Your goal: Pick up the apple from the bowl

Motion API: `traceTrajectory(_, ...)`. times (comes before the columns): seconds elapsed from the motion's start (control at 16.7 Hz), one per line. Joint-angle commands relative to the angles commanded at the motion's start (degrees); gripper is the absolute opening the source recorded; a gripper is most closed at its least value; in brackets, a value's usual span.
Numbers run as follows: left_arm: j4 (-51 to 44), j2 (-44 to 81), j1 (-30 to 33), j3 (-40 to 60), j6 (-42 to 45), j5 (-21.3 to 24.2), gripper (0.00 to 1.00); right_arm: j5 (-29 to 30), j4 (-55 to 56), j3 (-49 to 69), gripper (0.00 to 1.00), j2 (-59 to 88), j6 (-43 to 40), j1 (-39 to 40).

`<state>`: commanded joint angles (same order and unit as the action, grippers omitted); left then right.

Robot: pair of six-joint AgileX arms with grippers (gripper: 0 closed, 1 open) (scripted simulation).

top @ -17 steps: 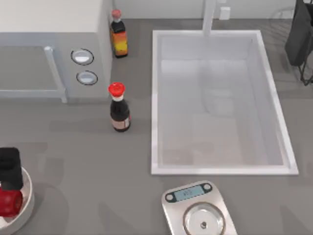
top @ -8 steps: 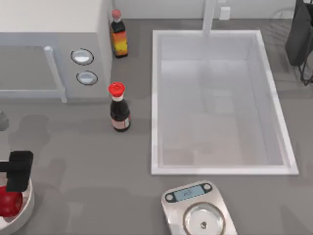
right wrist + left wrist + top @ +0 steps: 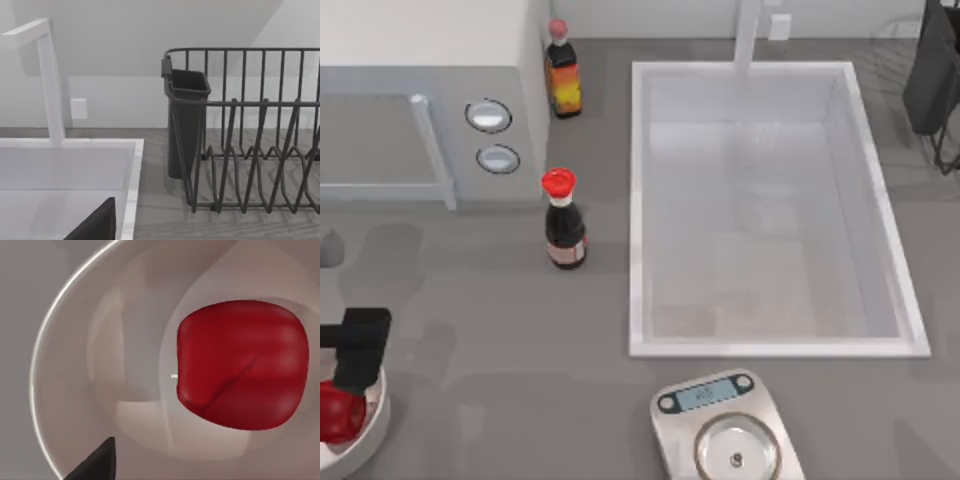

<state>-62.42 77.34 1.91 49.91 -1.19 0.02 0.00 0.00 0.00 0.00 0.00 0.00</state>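
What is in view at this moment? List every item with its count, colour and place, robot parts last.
apple: 1, red, inside the bowl at the table's near left edge
bowl: 1, white, near left corner of the table
sauce bottle: 1, dark with a red cap, standing left of the sink
second bottle: 1, orange-yellow label with a red cap, at the back beside the microwave
microwave: 1, pale grey, far left
sink: 1, white, centre right
faucet: 1, white, behind the sink
kitchen scale: 1, steel, near edge below the sink
dish rack: 1, dark wire, far right
left pincer: 1, black, above the bowl by the apple
right arm: 1, parked by the dish rack
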Motion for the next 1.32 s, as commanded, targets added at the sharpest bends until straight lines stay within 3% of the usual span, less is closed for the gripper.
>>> traceTrajectory(0.24,4.05,2.14,0.00,-2.50,0.07,0.00,1.00,0.00,0.00,0.00,1.00,0.00,0.00,0.00)
traceTrajectory(0.72,27.52,12.50,-0.01,-14.47,0.42,-0.02,1.00,0.00,0.00,0.00,1.00,0.00,0.00,0.00)
traceTrajectory(1.08,29.62,13.82,-0.02,-15.96,0.46,-0.02,1.00,0.00,0.00,0.00,1.00,0.00,0.00,0.00)
traceTrajectory(1.32,29.62,13.82,-0.02,-15.96,0.46,-0.02,0.70,0.00,0.00,0.00,1.00,0.00,0.00,0.00)
